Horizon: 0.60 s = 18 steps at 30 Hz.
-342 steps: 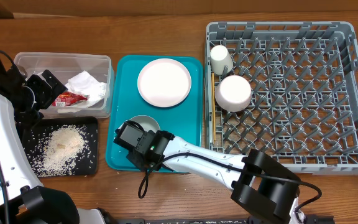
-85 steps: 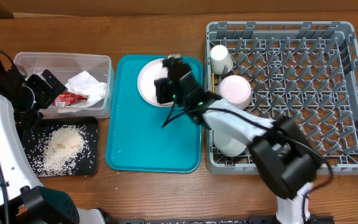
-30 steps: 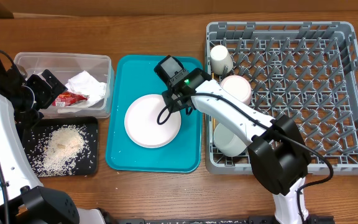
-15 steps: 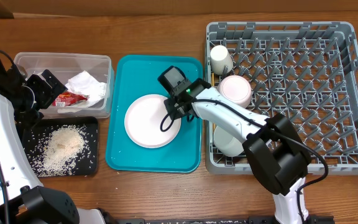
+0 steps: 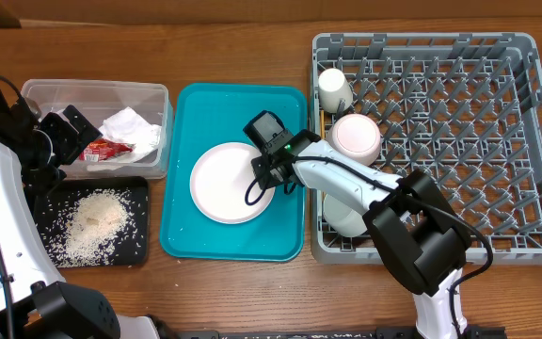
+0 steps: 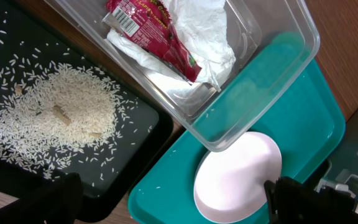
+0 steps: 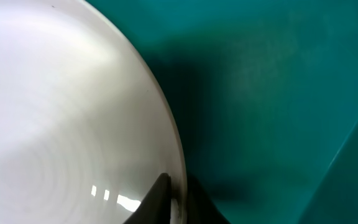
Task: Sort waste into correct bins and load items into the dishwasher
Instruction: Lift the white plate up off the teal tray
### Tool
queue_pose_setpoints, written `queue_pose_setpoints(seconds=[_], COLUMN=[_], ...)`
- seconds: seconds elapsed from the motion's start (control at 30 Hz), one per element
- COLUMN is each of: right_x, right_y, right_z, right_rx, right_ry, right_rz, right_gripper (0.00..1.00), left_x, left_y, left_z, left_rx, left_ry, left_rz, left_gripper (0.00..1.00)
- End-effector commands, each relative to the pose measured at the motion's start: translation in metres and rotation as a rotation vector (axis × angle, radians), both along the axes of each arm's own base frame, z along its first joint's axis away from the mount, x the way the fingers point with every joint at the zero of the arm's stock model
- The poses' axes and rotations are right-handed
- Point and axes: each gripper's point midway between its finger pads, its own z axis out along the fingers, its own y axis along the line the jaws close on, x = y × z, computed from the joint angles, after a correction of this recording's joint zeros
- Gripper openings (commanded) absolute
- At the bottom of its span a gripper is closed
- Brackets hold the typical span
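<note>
Brown wooden table, viewed from overhead.

Clear tub, far left: crumpled white napkin and red wrapper noted inside, touching each other.

Black tray, just in front of the tub: rice heaped at centre, loose grains scattered round it.

Teal tray, centre: one pale pink plate is held in it, nothing else.

Grey rack, right: white cup in the far L corner, a white bowl inverted beside it, and a 2nd pale bowl nearer, part hidden by the R arm. Thin chopsticks are seen along the L wall.

R gripper: positioned at the plate's R edge. In the wrist view the rim is pinched between both fingers, so the jaws are closed on the plate.

L gripper: suspended over the tub/black tray boundary, fingers spread wide, nothing gripped.
</note>
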Motion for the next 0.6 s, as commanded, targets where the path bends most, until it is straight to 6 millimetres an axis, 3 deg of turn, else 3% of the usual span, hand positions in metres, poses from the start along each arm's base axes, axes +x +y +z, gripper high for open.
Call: queue_pose_setpoints(seconds=[0.0, 0.4, 0.47, 0.57], right_x=[-0.004, -0.001, 0.002, 0.012], right_y=[-0.002, 0.011, 0.013, 0.019], right_z=[-0.002, 0.003, 0.013, 0.06], right_rx=[0.0, 0.062, 0.069, 0.104], right_ry=[0.01, 0.004, -0.003, -0.058], right_rz=[-0.017, -0.005, -0.004, -0.007], right_gripper=[0.06, 0.04, 0.04, 0.04], left_x=[0.002, 0.002, 0.002, 0.002], left_y=[0.003, 0.003, 0.003, 0.003], left_z=[0.009, 0.009, 0.009, 0.009], left_rx=[0.013, 0.013, 0.013, 0.013], left_ry=[-0.023, -0.023, -0.023, -0.023], left_rz=[0.014, 0.014, 0.014, 0.014], left_gripper=[1.0, 1.0, 1.0, 1.0])
